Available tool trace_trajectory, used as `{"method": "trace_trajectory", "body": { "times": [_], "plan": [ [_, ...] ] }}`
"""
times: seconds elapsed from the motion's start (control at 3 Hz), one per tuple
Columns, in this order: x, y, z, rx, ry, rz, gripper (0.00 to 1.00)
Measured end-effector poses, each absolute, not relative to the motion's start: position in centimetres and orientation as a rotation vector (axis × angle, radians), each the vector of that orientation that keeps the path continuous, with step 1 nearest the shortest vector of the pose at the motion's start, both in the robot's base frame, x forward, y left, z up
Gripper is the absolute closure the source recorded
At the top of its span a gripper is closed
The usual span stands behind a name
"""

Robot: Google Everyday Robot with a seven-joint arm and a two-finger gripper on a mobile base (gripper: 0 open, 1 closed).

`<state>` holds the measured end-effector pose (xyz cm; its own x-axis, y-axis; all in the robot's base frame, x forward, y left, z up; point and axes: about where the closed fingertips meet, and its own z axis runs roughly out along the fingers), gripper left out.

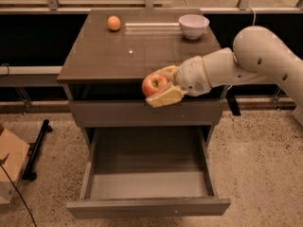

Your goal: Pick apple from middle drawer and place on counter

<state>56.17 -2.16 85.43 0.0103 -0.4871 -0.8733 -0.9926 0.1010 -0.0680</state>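
Middle drawer (147, 206): pulled out below the counter (118, 56), its floor in view.
White bowl (193, 25): counter's far right corner.
Orange fruit (113, 22): counter's far left.
Apple (152, 84): clamped in the gripper (157, 87) at the counter's front edge.
Arm (251, 58): reaches in from the counter's right.
Speckled floor (255, 150): around the counter.

The shiny brown counter (142, 56) has an orange (113, 23) at the back left and a white bowl (193, 26) at the back right. The gripper (160, 85) holds the apple (154, 84) by the counter's front edge.
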Motion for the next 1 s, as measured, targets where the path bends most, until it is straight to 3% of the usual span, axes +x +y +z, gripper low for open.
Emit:
{"method": "trace_trajectory", "body": {
  "times": [1.0],
  "plan": [
    [65.9,-0.9,91.4,-1.351,1.565,0.659,1.00]
  ]
}}
